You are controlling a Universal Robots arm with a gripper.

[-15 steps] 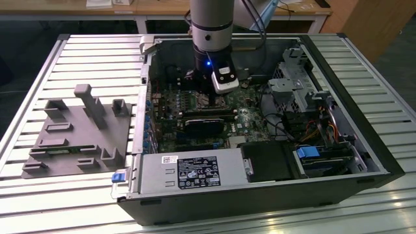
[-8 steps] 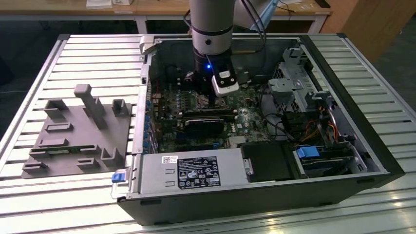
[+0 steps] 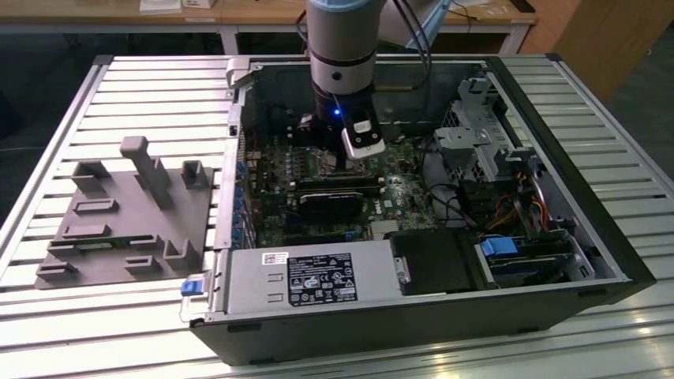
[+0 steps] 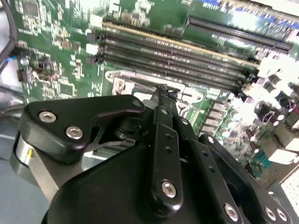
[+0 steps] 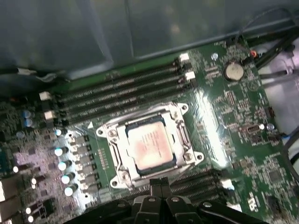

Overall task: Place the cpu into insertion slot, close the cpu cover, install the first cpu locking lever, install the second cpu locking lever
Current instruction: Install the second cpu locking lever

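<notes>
In the first wrist view the cpu [image 5: 148, 147], a square chip with a dull silver-tan top, lies in the insertion slot [image 5: 120, 173] on the green board. The silver cpu cover [image 5: 180, 133] lies flat around the chip, which shows through its square cut-out. Thin metal levers run along the frame's sides; I cannot tell whether they are latched. My gripper [image 5: 159, 185] hovers just beside the socket, fingers pressed together with nothing between them. Its black fingers [image 4: 163, 95] meet at the tip in the second wrist view. In the exterior view the gripper [image 3: 335, 162] reaches down into the open computer case.
Long black memory slots [image 5: 121, 93] run beside the socket, capacitors [image 5: 63, 165] on another side, a coin battery [image 5: 232, 71] further off. The case walls [image 3: 237, 158], a drive cage [image 3: 484, 142], cables [image 3: 526, 213] and the power supply [image 3: 305, 280] hem in the board. A grey fixture [image 3: 126, 221] lies outside.
</notes>
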